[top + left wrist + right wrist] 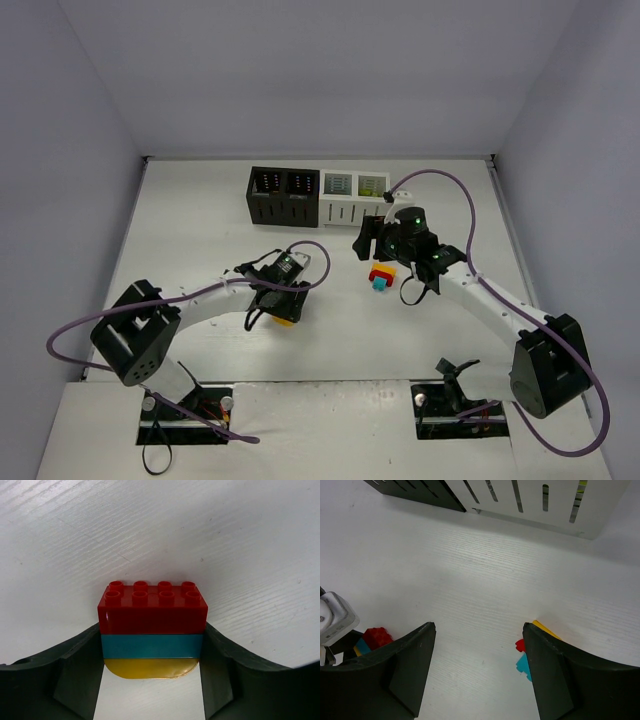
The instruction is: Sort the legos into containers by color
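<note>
A lego clump [152, 611], red on teal on yellow, lies on the table between my left gripper's [152, 645] fingers [80, 665], which press against both of its sides. From above, only its yellow edge [284, 321] shows under the left gripper [283, 305]. A second clump [380, 277] of red, yellow and teal sits just below my right gripper [376, 248]. In the right wrist view that gripper [478, 626] stands open over bare table, and this clump [524, 652] peeks out past its right finger. The containers, two black [282, 192] and two white [352, 195], stand in a row at the back.
The white bin wall [540, 500] and black bin wall [420, 490] run along the top of the right wrist view. The left arm's white housing [332, 617] and the red brick [376, 636] show at that view's left edge. Grey walls enclose the table.
</note>
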`<control>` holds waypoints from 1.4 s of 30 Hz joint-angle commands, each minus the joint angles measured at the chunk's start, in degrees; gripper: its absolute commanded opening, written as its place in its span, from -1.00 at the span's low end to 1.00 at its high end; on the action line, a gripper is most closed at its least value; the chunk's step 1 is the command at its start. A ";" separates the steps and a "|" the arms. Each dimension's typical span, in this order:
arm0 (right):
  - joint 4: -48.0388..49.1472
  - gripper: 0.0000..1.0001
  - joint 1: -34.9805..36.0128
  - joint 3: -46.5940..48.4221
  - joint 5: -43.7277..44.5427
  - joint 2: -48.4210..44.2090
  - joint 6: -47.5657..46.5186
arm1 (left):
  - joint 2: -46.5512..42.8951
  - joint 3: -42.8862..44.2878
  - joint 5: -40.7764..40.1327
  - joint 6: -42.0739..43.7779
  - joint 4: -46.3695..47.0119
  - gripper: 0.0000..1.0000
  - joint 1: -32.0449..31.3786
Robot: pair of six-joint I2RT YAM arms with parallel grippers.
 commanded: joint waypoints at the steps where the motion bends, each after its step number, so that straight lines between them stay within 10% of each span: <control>1: 3.56 0.34 -0.13 0.74 -0.63 -1.88 -0.08 | -1.94 1.54 -1.08 0.48 -0.23 -0.12 -0.42; 6: 3.04 0.32 -0.13 3.02 -4.40 -1.62 -0.17 | -8.69 1.89 -3.10 4.26 2.22 -0.93 -0.42; 21: -1.00 0.30 0.39 21.91 -30.94 8.13 7.03 | -25.23 -0.13 2.96 35.28 19.10 -0.94 -0.33; 42: -2.24 0.25 6.72 23.95 -32.97 12.09 6.51 | -21.72 3.56 5.60 40.92 24.73 -0.94 1.51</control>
